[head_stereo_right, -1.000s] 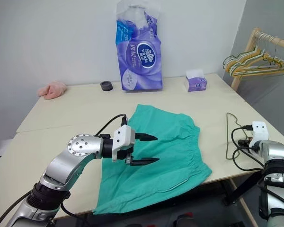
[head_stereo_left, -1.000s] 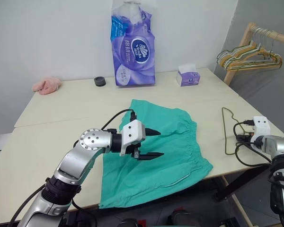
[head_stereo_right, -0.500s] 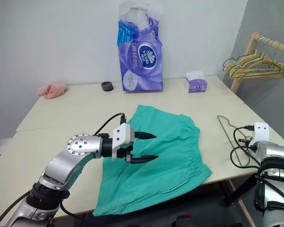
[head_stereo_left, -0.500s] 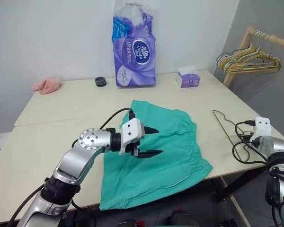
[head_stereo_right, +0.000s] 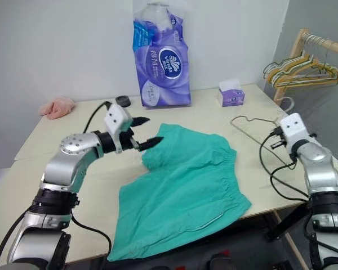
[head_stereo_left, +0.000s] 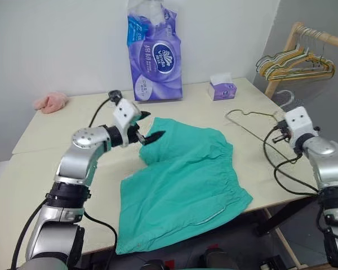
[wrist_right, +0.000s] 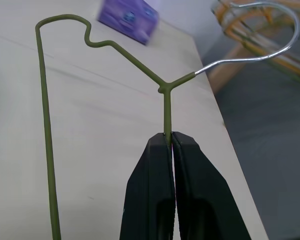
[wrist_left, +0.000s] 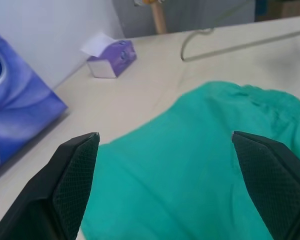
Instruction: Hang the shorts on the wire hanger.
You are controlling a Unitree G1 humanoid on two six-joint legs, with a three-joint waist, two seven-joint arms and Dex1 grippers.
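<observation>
Soft matt cloth shorts (head_stereo_left: 186, 180); thin olive-coated wire hanger (wrist_right: 45, 120), bare metal hook.

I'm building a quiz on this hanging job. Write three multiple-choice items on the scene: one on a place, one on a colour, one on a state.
1. Where does the tissue box stand?
A. on the shorts
B. on the table's far side, right of the purple paper pack
C. on the floor

2. What colour are the shorts?
A. teal-green
B. pink
C. yellow

3. How does the right gripper stand?
A. fingers wide open over the shorts
B. fingers shut on the wire hanger
C. fingers shut on the pink cloth

Answers:
1 B: the box sits on the table near the wall, right of the purple paper pack.
2 A: the cloth spread on the table is teal-green.
3 B: in the right wrist view the two black fingers pinch the wire hanger just below its hook.
</observation>
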